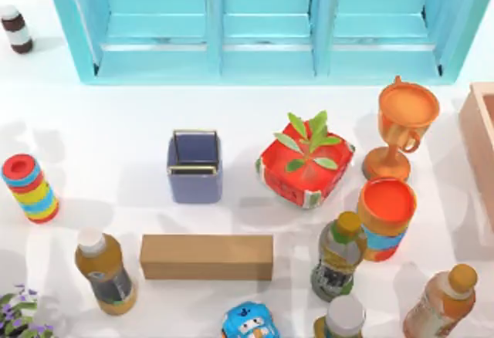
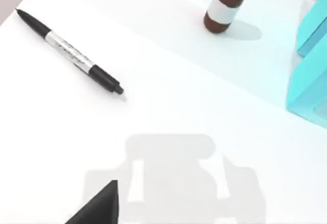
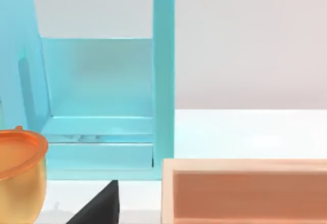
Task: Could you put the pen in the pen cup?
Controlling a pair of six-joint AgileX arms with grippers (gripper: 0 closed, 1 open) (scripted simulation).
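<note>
White table (image 2: 214, 111), pen (image 2: 69, 52) flat.

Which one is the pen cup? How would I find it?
Find the big blue shelf at the table's back. Just before its middle, left of the red plant pot, stands the pen cup: square, periwinkle-blue, metal-rimmed, while the other cups nearby are round and orange.

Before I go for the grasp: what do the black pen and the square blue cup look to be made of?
The thin black pen looks like smooth plastic, matte black with a glossy silvery label band mid-barrel. The square periwinkle-blue pen cup looks like matte plastic or painted board with flat, even walls, and its thin rim gleams like metal; I can't be sure.
</note>
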